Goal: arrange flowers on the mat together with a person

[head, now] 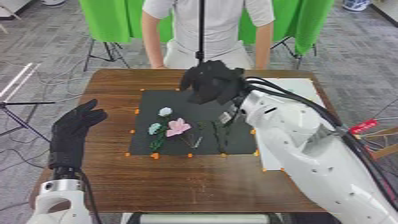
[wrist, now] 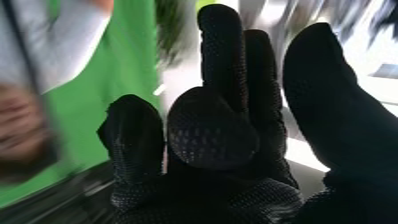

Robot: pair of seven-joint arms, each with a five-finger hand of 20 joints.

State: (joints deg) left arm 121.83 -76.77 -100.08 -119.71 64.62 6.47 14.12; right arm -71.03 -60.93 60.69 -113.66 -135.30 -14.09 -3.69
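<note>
Presently, left hand (head: 78, 125): over the desk (head: 115, 185), left side; fingers extended, thumb apart, nothing held.
Pale flowers (head: 155, 129): on the dark mat (head: 147, 102), left part, green leaves below.
Pink flower (head: 179, 126): flat on mat, just right of these.
Green stems (head: 221, 137): on mat, farther right.
Right hand (head: 213, 82): above mat's far edge; loosely open, some fingers bent, grasping nothing.

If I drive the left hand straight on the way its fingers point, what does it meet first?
Its way looks free up to the far edge of the wooden table: the left hand points forward, passing left of the black mat. Its height is hard to judge.
</note>
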